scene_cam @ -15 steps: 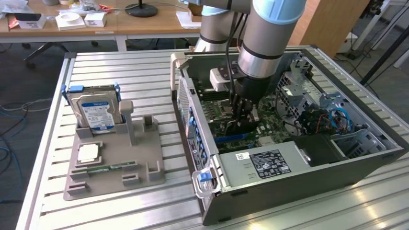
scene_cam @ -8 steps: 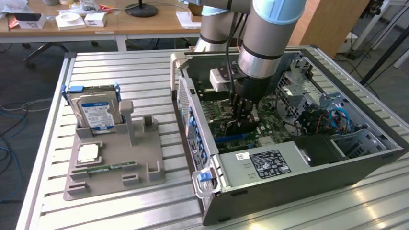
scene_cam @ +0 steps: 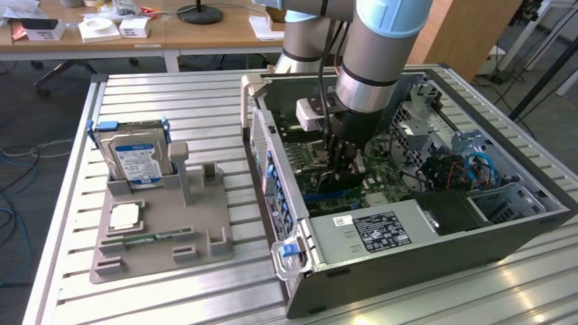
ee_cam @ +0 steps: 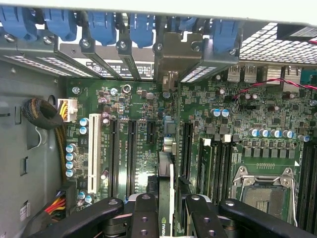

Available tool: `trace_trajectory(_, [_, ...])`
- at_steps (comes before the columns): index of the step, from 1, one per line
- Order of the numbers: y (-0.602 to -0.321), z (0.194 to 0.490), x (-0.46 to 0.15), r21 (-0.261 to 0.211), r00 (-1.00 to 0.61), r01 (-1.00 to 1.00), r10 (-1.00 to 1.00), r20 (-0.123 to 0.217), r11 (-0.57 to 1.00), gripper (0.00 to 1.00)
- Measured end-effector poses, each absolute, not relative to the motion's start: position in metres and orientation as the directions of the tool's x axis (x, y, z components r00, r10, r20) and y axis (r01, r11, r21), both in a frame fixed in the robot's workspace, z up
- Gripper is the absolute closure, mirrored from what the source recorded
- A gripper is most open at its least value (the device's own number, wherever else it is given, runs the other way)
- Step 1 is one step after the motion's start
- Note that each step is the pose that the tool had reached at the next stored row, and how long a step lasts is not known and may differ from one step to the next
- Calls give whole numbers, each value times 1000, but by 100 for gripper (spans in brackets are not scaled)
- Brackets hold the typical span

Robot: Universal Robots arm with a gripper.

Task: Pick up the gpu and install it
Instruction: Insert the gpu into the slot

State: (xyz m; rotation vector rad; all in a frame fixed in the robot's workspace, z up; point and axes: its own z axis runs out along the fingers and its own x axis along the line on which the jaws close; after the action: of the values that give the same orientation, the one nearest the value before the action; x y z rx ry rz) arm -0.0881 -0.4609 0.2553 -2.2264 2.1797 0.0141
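Note:
My gripper (scene_cam: 344, 170) reaches down into the open computer case (scene_cam: 424, 271), shut on the gpu (scene_cam: 340, 183), a thin dark card held on edge just above the green motherboard (scene_cam: 390, 172). In the wrist view the gpu (ee_cam: 169, 173) runs edge-on between my black fingers (ee_cam: 143, 213), and the gripper (ee_cam: 171, 218) clamps it from both sides. The card lies along a long blue slot between the black slots, with its metal bracket end (ee_cam: 171, 82) toward the case's rear openings. Whether it sits in the slot I cannot tell.
Blue latches (ee_cam: 104, 22) line the rear slot covers. A white slot (ee_cam: 92, 153) and the CPU socket (ee_cam: 260, 191) flank the card. On the exterior view's left, a grey holder (scene_cam: 162, 230) carries a hard drive (scene_cam: 135, 159), a chip (scene_cam: 124, 215) and a memory stick (scene_cam: 149, 238).

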Motion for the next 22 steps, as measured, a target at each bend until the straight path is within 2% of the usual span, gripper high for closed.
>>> trace_trajectory(22, [-461,255,-88,-11,-31,-999,-999,-23,31,74])
